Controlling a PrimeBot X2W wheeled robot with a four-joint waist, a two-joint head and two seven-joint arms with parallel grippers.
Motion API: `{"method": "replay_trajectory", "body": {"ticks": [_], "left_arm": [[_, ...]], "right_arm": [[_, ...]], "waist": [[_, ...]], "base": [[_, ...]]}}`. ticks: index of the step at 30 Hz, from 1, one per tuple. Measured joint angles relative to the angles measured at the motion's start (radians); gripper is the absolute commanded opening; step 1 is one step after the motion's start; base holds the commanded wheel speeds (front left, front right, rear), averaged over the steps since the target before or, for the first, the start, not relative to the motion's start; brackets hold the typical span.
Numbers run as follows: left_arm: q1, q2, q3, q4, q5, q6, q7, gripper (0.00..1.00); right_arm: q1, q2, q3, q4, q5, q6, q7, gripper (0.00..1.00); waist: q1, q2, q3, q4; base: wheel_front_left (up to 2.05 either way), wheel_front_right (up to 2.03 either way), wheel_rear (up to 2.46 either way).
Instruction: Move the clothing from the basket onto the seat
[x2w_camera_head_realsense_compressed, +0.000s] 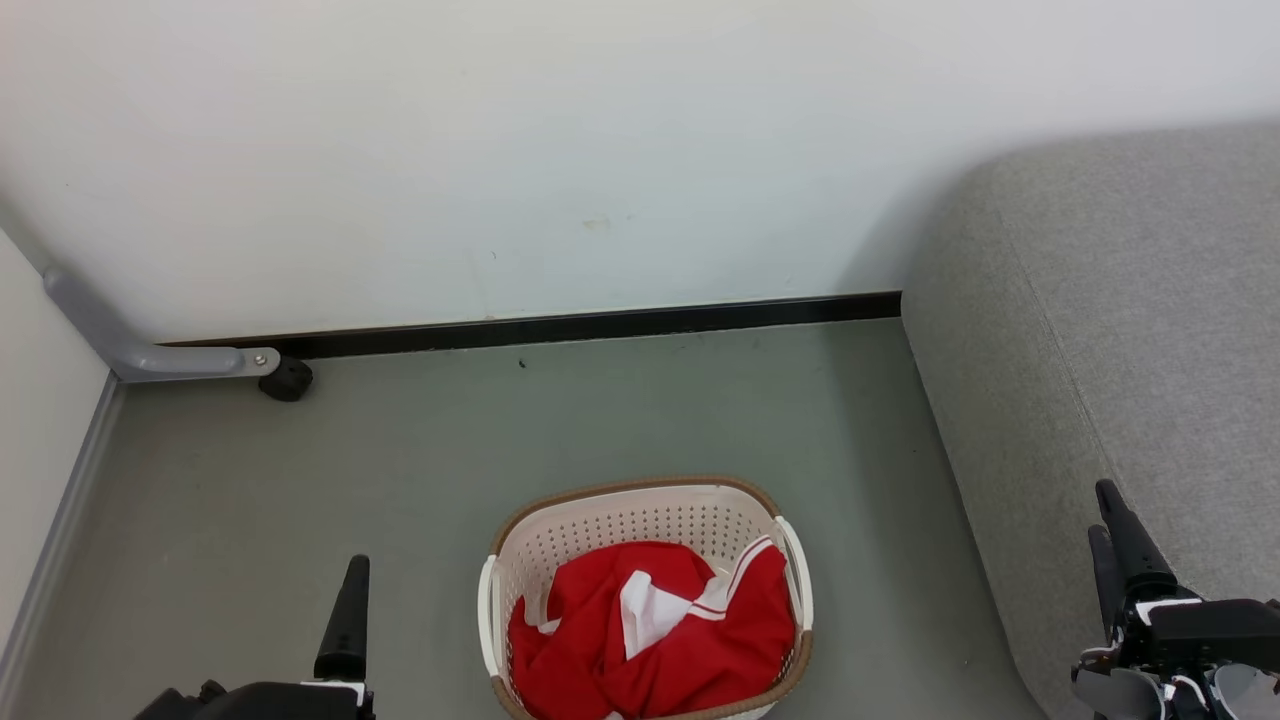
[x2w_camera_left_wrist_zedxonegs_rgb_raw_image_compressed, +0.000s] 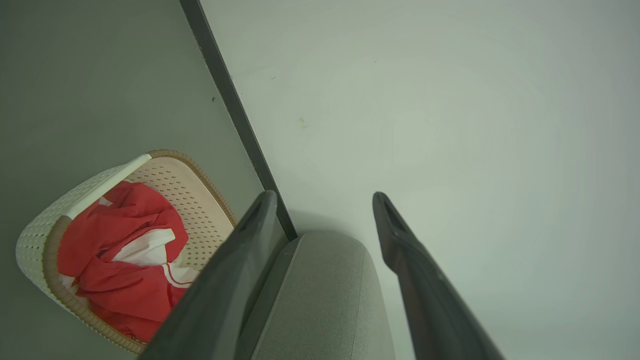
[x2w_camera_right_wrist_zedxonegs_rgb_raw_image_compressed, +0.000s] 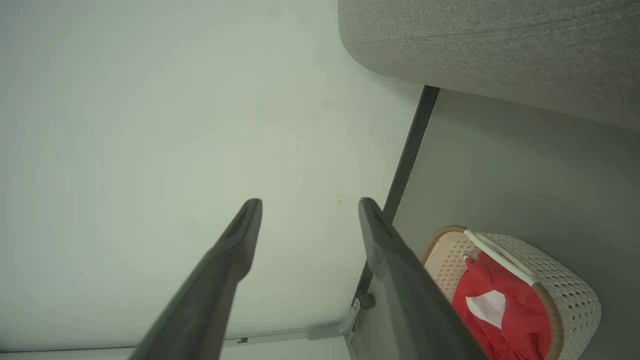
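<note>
The cream-white perforated basket (x2w_camera_head_realsense_compressed: 640, 520) with a brown rim stands on the floor at the bottom middle of the head view. Bright red clothing (x2w_camera_head_realsense_compressed: 660, 640) with white striped trim lies crumpled inside it. The basket (x2w_camera_left_wrist_zedxonegs_rgb_raw_image_compressed: 170, 180) and clothing (x2w_camera_left_wrist_zedxonegs_rgb_raw_image_compressed: 125, 250) also appear left of my left fingers, and the basket (x2w_camera_right_wrist_zedxonegs_rgb_raw_image_compressed: 565, 290) and clothing (x2w_camera_right_wrist_zedxonegs_rgb_raw_image_compressed: 505, 310) right of my right fingers. The light-grey seat (x2w_camera_head_realsense_compressed: 1150, 350) fills the right side. My left gripper (x2w_camera_left_wrist_zedxonegs_rgb_raw_image_compressed: 325, 200) hangs open left of the basket. My right gripper (x2w_camera_right_wrist_zedxonegs_rgb_raw_image_compressed: 310, 202) is open, empty, in front of the seat's edge.
A white wall (x2w_camera_head_realsense_compressed: 600, 150) with a dark baseboard (x2w_camera_head_realsense_compressed: 600, 325) runs behind the basket. A grey metal bracket with a black foot (x2w_camera_head_realsense_compressed: 285, 380) sits at the left corner. Grey-green floor (x2w_camera_head_realsense_compressed: 700, 410) spreads between basket, wall and seat.
</note>
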Motion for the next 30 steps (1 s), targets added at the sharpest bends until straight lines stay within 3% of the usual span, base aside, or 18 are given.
{"method": "replay_trajectory", "body": {"ticks": [11,30], "left_arm": [[-0.011,0.001,-0.033,0.011,0.116,0.017,-0.029,1.00],[-0.045,0.010,-0.130,0.028,0.489,0.077,-0.098,1.00]], "right_arm": [[-0.018,-0.049,0.081,0.002,-0.092,0.000,-0.021,1.00],[-0.090,-0.159,0.279,0.058,-0.342,0.000,-0.144,1.00]], "waist": [[0.0000,0.0000,-0.003,0.002],[0.0000,0.0000,-0.005,0.005]], "base": [[0.00,0.00,0.00],[0.00,0.00,0.00]]}}
